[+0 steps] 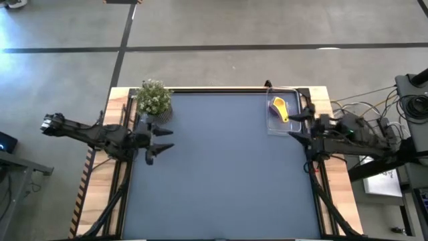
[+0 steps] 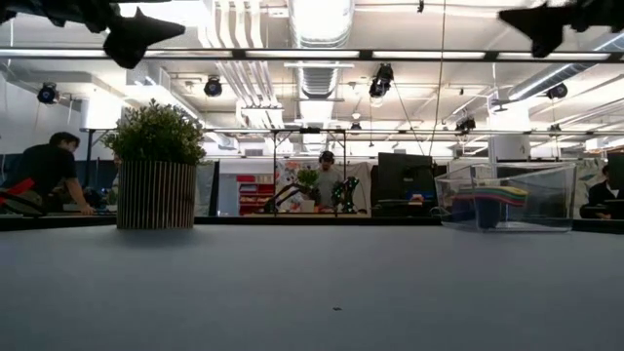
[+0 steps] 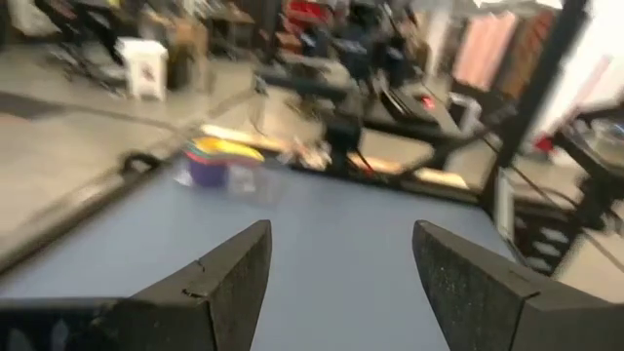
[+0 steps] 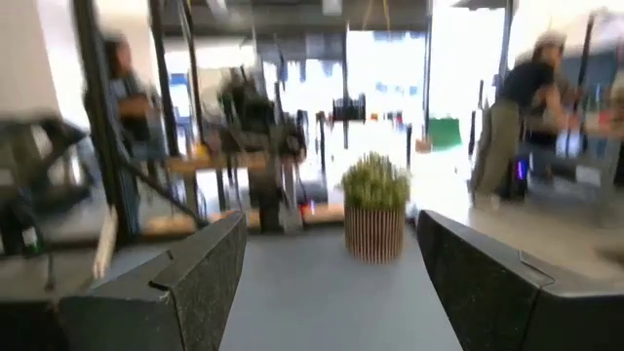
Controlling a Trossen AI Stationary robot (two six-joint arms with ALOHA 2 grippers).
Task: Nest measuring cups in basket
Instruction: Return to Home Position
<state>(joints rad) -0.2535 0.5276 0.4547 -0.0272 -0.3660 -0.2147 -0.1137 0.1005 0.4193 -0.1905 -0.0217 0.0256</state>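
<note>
One blue-grey table (image 1: 221, 174) fills the high view's centre. Two grippers hang over its sides: left gripper (image 1: 166, 139) mid-left, right gripper (image 1: 295, 126) upper right, both spread wide, holding nothing. One potted plant (image 1: 154, 98) stands upper left. One clear basket (image 1: 275, 126), upper right, holds one nested stack of measuring cups (image 1: 279, 107), yellow uppermost; cup count unclear.

Measuring cups (image 1: 280, 109) in basket (image 1: 276, 124), plant (image 1: 154, 98) well apart

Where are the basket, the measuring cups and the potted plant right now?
basket (image 2: 551, 205): low view, on its bare clear front wall.
measuring cups (image 1: 279, 105): high view, on the yellow top cup's bowl.
potted plant (image 1: 154, 98): high view, on its foliage.
</note>
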